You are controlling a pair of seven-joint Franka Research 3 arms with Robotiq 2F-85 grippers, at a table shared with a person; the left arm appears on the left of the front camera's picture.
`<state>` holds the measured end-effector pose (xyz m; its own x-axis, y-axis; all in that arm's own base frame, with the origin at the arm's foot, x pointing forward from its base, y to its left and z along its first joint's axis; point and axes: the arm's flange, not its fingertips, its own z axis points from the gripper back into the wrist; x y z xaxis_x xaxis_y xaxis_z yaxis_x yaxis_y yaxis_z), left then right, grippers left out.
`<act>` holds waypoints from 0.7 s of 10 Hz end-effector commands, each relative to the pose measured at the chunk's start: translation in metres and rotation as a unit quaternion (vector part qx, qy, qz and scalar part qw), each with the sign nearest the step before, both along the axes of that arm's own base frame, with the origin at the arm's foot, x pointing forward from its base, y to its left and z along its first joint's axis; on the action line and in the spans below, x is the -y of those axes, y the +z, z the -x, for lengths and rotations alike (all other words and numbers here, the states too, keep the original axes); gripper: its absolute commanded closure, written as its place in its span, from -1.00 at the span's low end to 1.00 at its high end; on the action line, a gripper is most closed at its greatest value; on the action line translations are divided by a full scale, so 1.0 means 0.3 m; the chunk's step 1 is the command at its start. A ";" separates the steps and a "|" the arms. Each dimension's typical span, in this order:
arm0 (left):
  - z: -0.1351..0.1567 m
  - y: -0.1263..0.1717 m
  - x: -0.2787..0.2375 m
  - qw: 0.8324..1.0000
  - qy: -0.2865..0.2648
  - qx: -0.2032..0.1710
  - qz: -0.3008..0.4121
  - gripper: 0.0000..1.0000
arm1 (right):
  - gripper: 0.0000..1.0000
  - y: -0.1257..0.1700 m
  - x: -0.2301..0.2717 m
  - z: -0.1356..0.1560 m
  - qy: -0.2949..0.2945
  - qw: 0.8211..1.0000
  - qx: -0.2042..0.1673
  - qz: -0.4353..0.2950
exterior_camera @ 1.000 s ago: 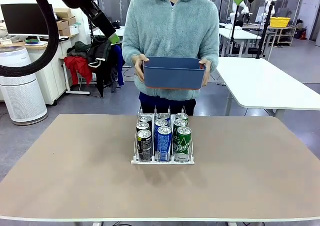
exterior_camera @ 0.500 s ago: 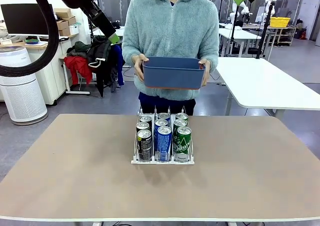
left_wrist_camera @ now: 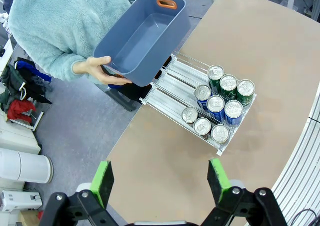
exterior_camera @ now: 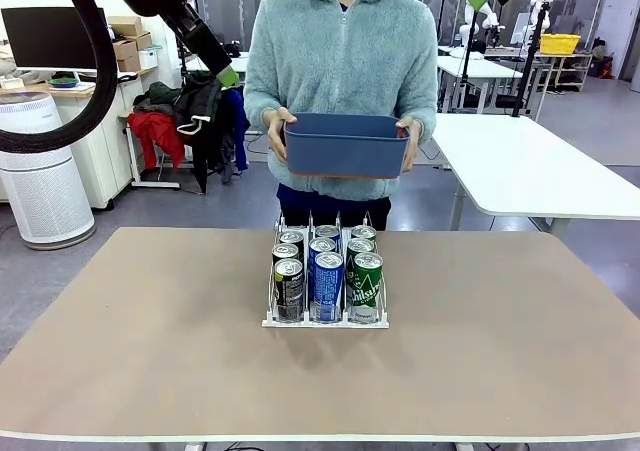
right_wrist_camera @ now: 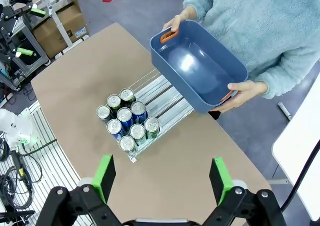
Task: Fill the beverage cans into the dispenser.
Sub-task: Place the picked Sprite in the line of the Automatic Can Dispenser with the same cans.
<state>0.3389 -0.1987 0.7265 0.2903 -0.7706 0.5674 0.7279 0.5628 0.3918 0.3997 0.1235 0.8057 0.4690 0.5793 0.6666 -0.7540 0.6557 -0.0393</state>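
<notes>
1. Centrally on the tan counter, the low white wire dispenser holds nine slim aluminium cans, three per lane: black, blue-and-white, green.
2. Beyond it, a person's hands hold an empty blue-grey plastic bin.
3. Overhead, the left gripper and right gripper hang with jaws spread, holding nothing.

Rear cans sit half-hidden behind the front row, can lettering's too small to read, and the bin covers the person's fingers.
</notes>
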 end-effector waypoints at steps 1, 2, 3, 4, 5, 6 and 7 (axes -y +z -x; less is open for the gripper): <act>0.001 -0.002 0.001 1.000 0.002 -0.005 0.001 -1.00 | -1.00 0.000 0.000 -0.003 0.000 1.000 -0.001 -0.003; 0.001 -0.002 0.001 1.000 0.002 -0.005 0.001 -1.00 | -1.00 0.000 0.000 -0.003 0.000 1.000 -0.001 -0.003; 0.001 -0.002 0.001 1.000 0.002 -0.005 0.001 -1.00 | -1.00 0.000 0.000 -0.003 0.000 1.000 -0.001 -0.003; 0.001 -0.002 0.001 1.000 0.002 -0.005 0.001 -1.00 | -1.00 0.000 0.000 -0.003 0.000 1.000 -0.001 -0.003; 0.001 -0.002 0.001 1.000 0.002 -0.005 0.001 -1.00 | -1.00 0.000 0.000 -0.003 0.000 1.000 -0.001 -0.003; 0.001 -0.002 0.001 1.000 0.002 -0.005 0.001 -1.00 | -1.00 0.000 0.000 -0.003 0.000 1.000 -0.001 -0.003; 0.001 -0.002 0.001 1.000 0.002 -0.005 0.001 -1.00 | -1.00 0.000 0.000 -0.003 0.000 1.000 -0.001 -0.003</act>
